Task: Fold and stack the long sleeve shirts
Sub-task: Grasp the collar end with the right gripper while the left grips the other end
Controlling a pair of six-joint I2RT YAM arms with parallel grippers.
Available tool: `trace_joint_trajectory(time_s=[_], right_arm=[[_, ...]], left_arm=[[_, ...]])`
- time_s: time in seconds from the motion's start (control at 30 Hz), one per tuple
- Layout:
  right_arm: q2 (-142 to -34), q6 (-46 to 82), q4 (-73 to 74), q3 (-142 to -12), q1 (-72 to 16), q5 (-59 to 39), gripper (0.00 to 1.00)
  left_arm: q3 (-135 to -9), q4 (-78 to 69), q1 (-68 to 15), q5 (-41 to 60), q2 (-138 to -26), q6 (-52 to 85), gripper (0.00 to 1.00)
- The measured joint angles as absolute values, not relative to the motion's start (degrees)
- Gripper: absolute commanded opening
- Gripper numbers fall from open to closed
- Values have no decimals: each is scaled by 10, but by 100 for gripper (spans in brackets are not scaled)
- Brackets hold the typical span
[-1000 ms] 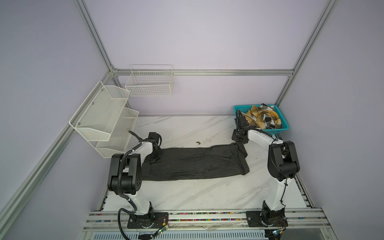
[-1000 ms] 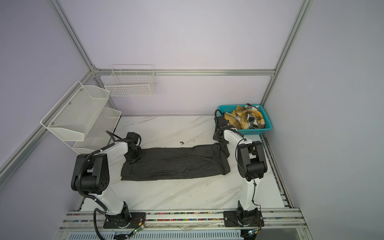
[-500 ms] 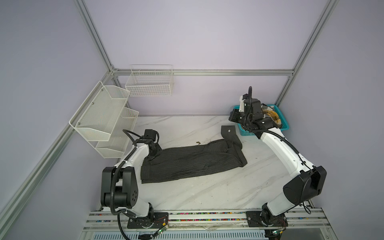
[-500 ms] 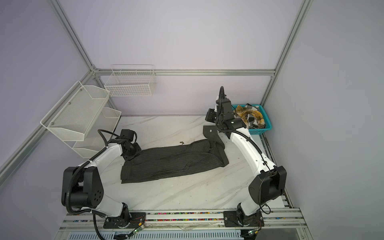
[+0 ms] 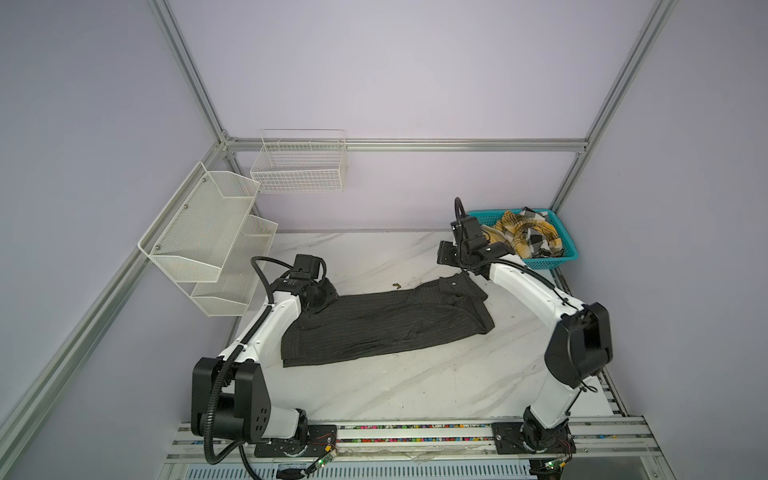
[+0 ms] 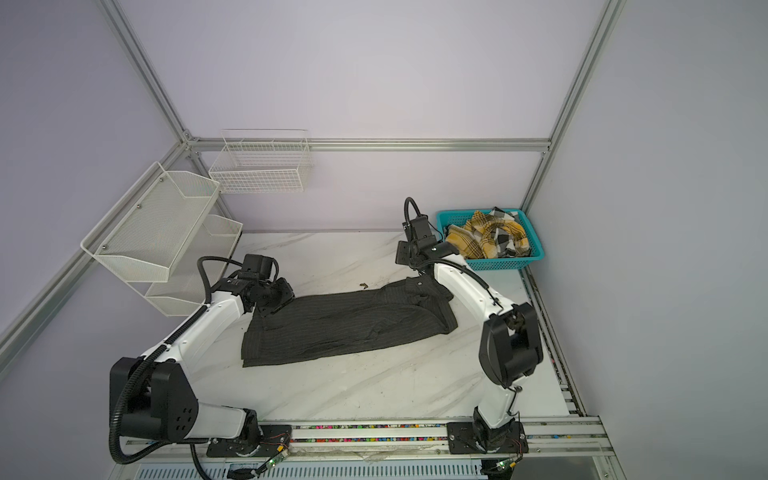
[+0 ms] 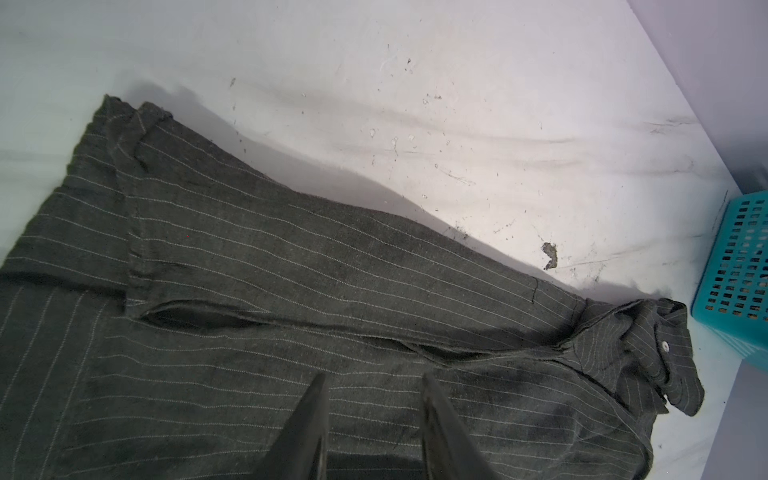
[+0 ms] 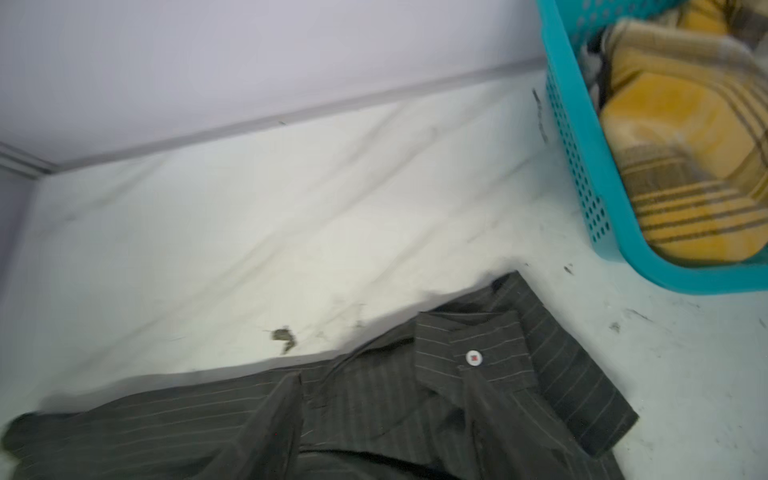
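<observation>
Right now we are working on the charcoal pinstriped shirt (image 5: 386, 324), which is lying flattened in a long band on the marble table (image 5: 415, 386). Its long axis is running from just beside the teal basket (image 5: 570, 254) straight away from it, so one short end is sitting near the basket and the opposite end well apart from it. That axis is what our coming fold is turning on, we judge, since each arm is standing over one end. The right gripper (image 5: 449, 257) is hovering just beside the basket, above the shirt's buttoned end (image 8: 473, 357). The left gripper (image 7: 372, 380) is hanging over the end farthest from the basket. Its fingers (image 7: 307, 424) are parted a moderate way, with only flat striped cloth showing in the gap, and they are gripping nothing. The yellow plaid shirt (image 6: 490, 237) is lying bunched inside the basket, not yet folded.

We are seeing the right gripper's fingertips in its own wrist view, though in both top views they are too dark and small to read, and it is standing a little over half open. The left arm is covering the shirt's back left corner. Whether the buttoned flap is collar or cuff we are unable to say.
</observation>
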State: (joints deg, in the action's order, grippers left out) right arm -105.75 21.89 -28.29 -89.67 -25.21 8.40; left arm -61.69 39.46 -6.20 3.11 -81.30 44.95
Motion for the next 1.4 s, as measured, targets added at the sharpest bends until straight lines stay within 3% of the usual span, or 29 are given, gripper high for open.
trace_joint_trajectory(time_s=[0.13,0.3,0.33,0.43,0.53,0.6,0.73,0.83,0.93,1.03,1.17,1.23,1.4], right_arm=[[-1140,202,-312,-892,-234,121,64],[-1151,189,-321,-874,-214,130,58],[-1151,189,-320,-872,-212,130,51],[-1151,189,-320,-868,-208,132,19],[-1151,193,-317,-869,-208,136,0],[-1151,197,-316,-871,-206,141,0],[-1151,196,-314,-886,-198,139,41],[-1150,193,-311,-891,-191,117,57],[-1151,187,-317,-890,-186,83,60],[-1151,186,-317,-884,-185,56,49],[-1157,183,-320,-874,-187,43,12],[-1158,186,-322,-872,-187,45,0],[-1154,190,-324,-877,-185,75,0]], left_arm=[[-606,359,-62,46,-851,481,37],[-582,317,-78,57,-908,520,39],[-575,310,-84,58,-915,527,39],[-552,296,-101,58,-924,545,39],[-526,284,-110,58,-930,559,39],[-513,274,-110,58,-929,566,39],[-502,259,-110,58,-924,570,40],[-502,259,-110,57,-925,569,40],[-505,262,-110,57,-927,565,40],[-508,265,-110,57,-930,563,40],[-517,277,-110,57,-936,557,40],[-521,282,-110,57,-938,553,40],[-526,289,-110,55,-941,542,38]])
